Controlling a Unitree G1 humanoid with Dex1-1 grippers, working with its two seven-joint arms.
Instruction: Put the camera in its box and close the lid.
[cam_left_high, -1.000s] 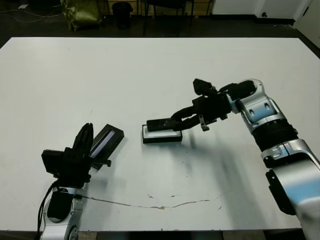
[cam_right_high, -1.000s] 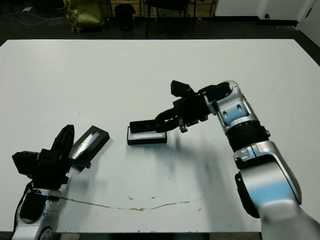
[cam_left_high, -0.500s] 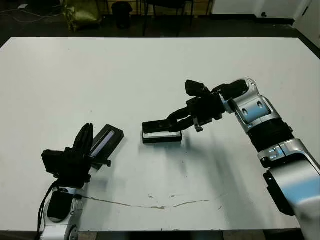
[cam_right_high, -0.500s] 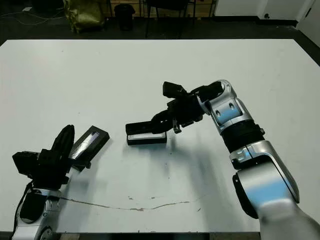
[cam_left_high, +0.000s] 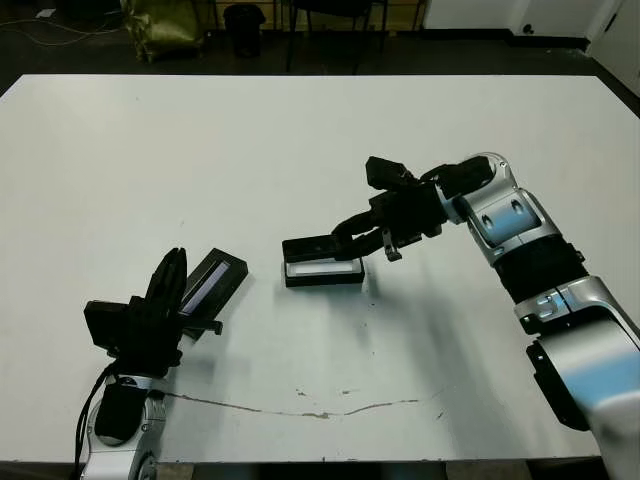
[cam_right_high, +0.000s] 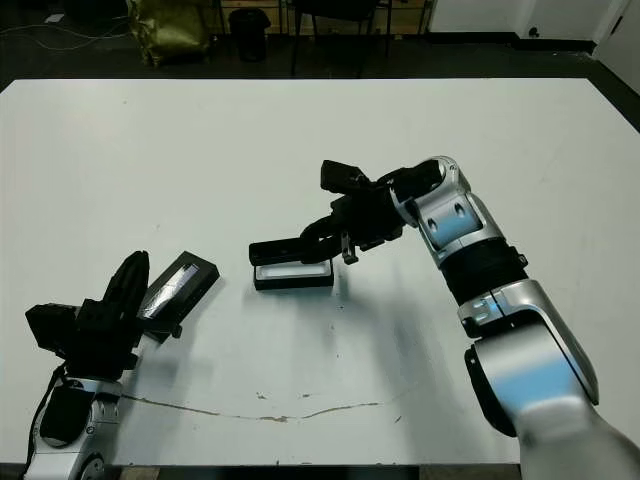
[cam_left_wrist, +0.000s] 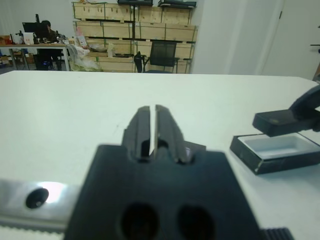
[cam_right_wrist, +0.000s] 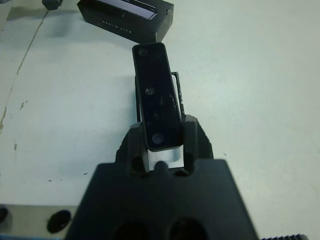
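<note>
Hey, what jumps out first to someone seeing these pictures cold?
Near the table's middle, the right gripper holds the camera, a slim black bar, just above the white-lined box. At the robot's near left, the left gripper rests with fingers together beside the lid, whose glossy strip catches light. The rest is bare white table.

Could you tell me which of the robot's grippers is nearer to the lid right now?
Left. The left gripper rests right beside the lid, while the right gripper holds the camera above the box, farther off.
</note>
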